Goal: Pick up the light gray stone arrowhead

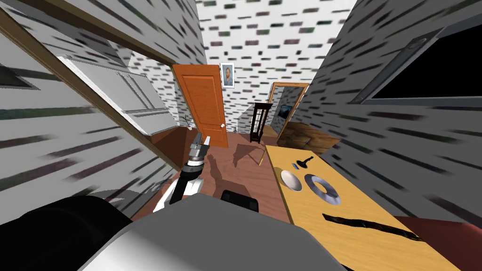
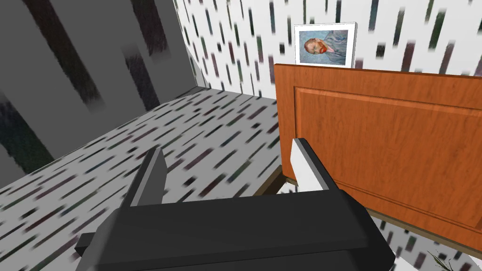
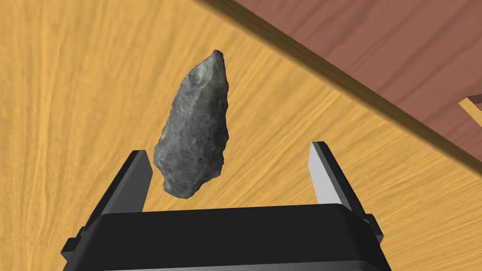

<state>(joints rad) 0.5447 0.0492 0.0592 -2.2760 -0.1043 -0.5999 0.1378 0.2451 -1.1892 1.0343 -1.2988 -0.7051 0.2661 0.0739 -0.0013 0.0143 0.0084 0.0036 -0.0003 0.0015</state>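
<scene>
Two wide-open fingers of the right hand (image 3: 230, 154) are bracketing the blunt end of the grey stone arrowhead (image 3: 195, 136), lying ungripped on the yellow wooden surface (image 3: 70, 94), so closing and lifting are looking left to do, while the left hand (image 2: 230, 155) is idling open and empty.

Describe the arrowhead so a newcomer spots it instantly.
Yellow wooden table, near its edge by the reddish-brown floor: the arrowhead lies between the right gripper's open fingers, close to one finger. Unlike the smooth white bowl and grey ring on the table, it's a rough, mottled grey stone tapering to a point.
</scene>
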